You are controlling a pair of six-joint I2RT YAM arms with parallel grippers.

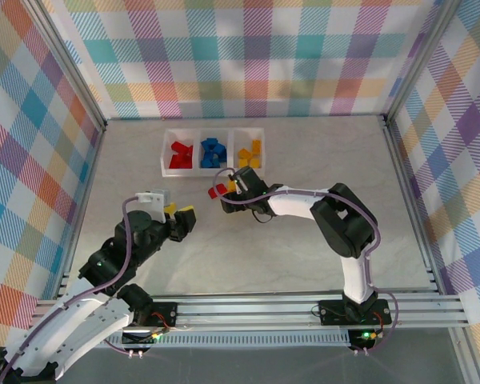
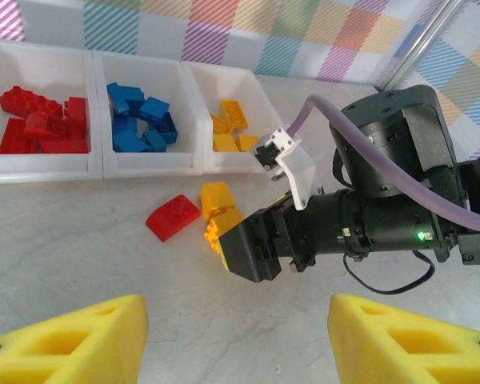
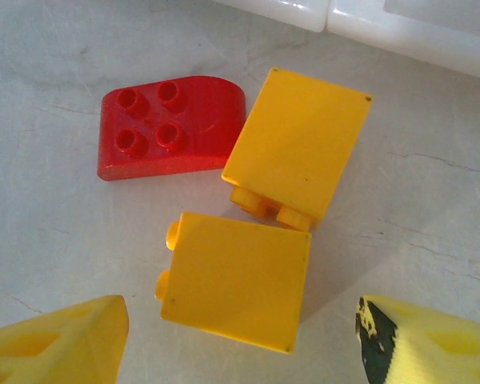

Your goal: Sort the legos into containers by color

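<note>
1. Straddling the lower yellow brick (image 3: 234,280) mid-frame, the right gripper (image 3: 238,344) has jaws released; closing off-centre could shove the upper yellow brick (image 3: 296,144) or red brick (image 3: 172,128).
2. The left gripper (image 2: 236,336), jaws released and empty, hovers near; arms could clash.
3. The tray (image 1: 213,171) sits upper centre.

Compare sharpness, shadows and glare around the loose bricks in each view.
Right wrist: yellow bricks sharp, soft shadow to their right. Left wrist: red brick and tray crisp, evenly lit. Top external: loose bricks tiny, no harsh glare.
</note>
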